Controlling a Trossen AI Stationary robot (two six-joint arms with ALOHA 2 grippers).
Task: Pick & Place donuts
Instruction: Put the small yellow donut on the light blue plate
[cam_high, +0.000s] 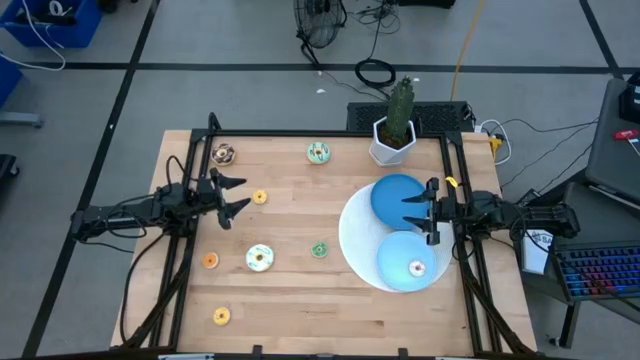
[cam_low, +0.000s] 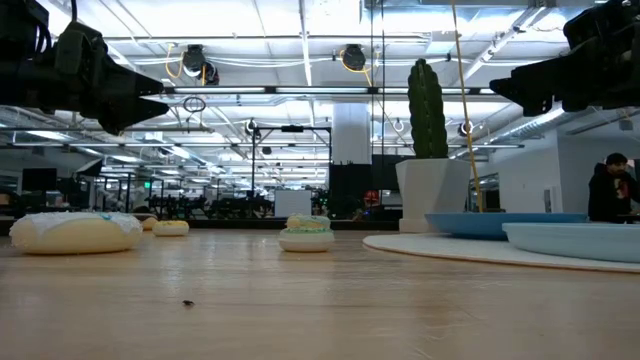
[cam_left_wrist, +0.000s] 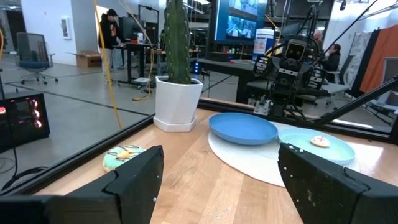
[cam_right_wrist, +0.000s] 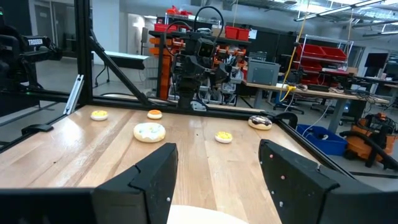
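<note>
The left gripper (cam_high: 240, 195) hangs wide open and empty above the table (cam_high: 300, 300), near a yellow donut (cam_high: 260, 197); the right gripper (cam_high: 412, 211) gapes empty over two blue plates (cam_high: 395, 195), one holding a donut (cam_high: 416, 267), with others scattered across the wood
</note>
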